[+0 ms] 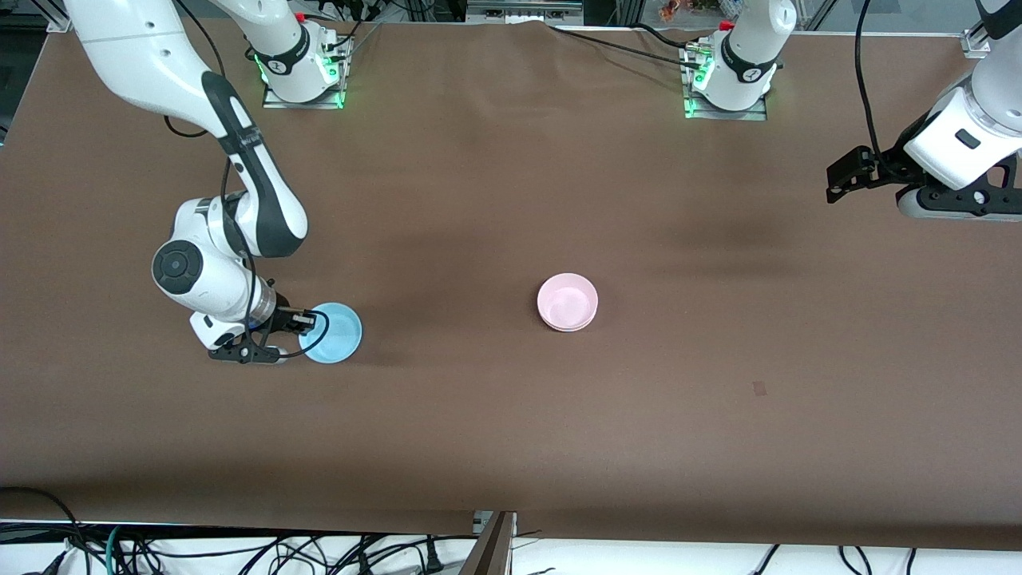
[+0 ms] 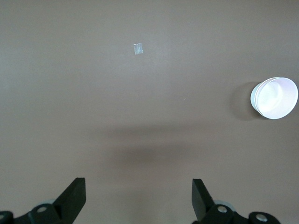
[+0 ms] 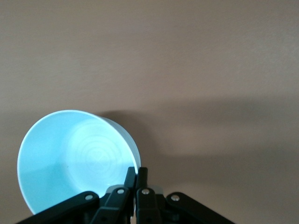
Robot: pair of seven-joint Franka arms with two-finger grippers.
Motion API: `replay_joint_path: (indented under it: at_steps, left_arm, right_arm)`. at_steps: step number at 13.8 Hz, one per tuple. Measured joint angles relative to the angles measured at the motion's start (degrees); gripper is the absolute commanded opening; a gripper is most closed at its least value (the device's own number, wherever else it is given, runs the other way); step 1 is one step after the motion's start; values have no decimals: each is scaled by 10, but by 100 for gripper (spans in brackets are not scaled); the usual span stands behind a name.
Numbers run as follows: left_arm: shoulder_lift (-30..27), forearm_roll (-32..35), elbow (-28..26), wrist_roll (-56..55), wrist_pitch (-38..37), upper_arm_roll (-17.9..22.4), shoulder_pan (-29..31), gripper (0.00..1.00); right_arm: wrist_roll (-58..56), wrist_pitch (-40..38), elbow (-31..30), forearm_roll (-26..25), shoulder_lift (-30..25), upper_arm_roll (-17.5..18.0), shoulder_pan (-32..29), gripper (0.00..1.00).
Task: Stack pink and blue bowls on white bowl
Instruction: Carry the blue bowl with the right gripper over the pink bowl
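My right gripper (image 1: 307,321) is shut on the rim of the light blue bowl (image 1: 335,335), one finger inside and one outside, toward the right arm's end of the table. In the right wrist view the gripper (image 3: 137,171) holds the blue bowl (image 3: 74,158) tilted, close to the table. The pink bowl (image 1: 568,299) sits nested in the white bowl (image 1: 568,328) at mid-table; only the white rim shows beneath it. Both show in the left wrist view, pink (image 2: 278,97) in white (image 2: 254,95). My left gripper (image 1: 834,184) waits open and empty over the left arm's end of the table (image 2: 138,186).
A brown cloth (image 1: 511,447) covers the table. A small tape mark (image 1: 759,388) lies on it nearer the front camera than the stacked bowls, also in the left wrist view (image 2: 137,48). Arm bases (image 1: 303,72) stand along the top edge.
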Motion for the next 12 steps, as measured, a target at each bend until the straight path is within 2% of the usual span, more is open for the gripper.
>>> replay_joint_path:
  at_steps: [2, 4, 7, 9, 12]
  left_arm:
    - [2, 0, 0, 0, 0, -2, 0, 100]
    - [4, 0, 0, 0, 2, -9, 0, 100]
    - [7, 0, 0, 0, 3, -15, -1, 100]
    - [7, 0, 0, 0, 3, -16, -1, 100]
    - [7, 0, 0, 0, 3, -16, -1, 100]
  right_arm:
    - [56, -63, 24, 4, -31, 38, 1, 0]
    - [124, -105, 47, 5, -49, 92, 4, 0]
    - [272, -120, 68, 7, -51, 176, 17, 0]
    - [370, -120, 74, 6, -50, 194, 64, 0]
    - [472, -84, 76, 6, -30, 195, 150, 0]
